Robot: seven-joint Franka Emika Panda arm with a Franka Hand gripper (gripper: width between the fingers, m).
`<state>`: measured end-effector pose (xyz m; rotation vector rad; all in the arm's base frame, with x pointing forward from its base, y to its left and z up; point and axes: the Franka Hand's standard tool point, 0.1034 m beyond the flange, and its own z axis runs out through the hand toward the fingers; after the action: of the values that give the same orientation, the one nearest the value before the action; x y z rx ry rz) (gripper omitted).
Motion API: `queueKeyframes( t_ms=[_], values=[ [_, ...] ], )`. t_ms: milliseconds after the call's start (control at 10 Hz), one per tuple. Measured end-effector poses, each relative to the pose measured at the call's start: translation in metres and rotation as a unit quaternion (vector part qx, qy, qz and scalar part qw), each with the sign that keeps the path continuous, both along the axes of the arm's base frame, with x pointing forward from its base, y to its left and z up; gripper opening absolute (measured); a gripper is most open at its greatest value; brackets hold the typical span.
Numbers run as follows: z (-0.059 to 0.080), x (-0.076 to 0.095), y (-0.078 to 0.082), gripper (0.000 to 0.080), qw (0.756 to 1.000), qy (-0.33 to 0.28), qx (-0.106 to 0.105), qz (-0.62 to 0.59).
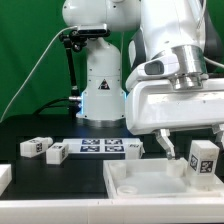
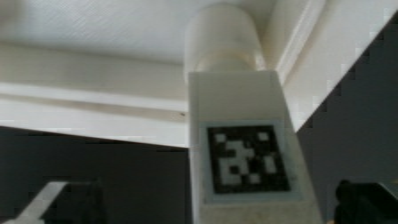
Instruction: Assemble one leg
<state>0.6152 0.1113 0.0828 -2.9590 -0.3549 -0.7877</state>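
The black bench [image 1: 60,175] carries the white square piece [image 1: 150,185], directly below my hand [image 1: 178,146]. My hand hangs over that piece with its fingers [image 1: 167,146] spread, pinching nothing. The leg [image 1: 203,160] stands upright at the piece's corner just beside my hand, tag facing outward; in the wrist view the leg [image 2: 240,140] fills the centre, between my fingertips.

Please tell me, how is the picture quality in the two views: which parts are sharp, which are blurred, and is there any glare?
Exterior view: evenly lit, the marker board is fairly sharp, while the near arm housing is bright and a little washed out. Wrist view: soft and blurred overall, the leg fills the frame very close, its tag is fuzzy but readable as a pattern; the dark background shows no detail.
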Motion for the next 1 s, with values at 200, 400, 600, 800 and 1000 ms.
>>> queueKeyframes(
  t_ms=[200,400,600,800,1000],
  values=[
    [0.005,0.003,0.001,0.0649,1.0,0.003,0.0,0.001],
    [0.002,0.001,0.002,0.0649,1.0,0.026,-0.002,0.003],
    [-0.005,0.0,0.004,0.0649,0.993,0.121,-0.009,0.01],
    [-0.003,0.003,0.005,0.0649,0.98,0.198,-0.015,0.016],
    [-0.002,0.002,0.007,0.0649,0.964,0.263,-0.019,0.023]
  ],
)
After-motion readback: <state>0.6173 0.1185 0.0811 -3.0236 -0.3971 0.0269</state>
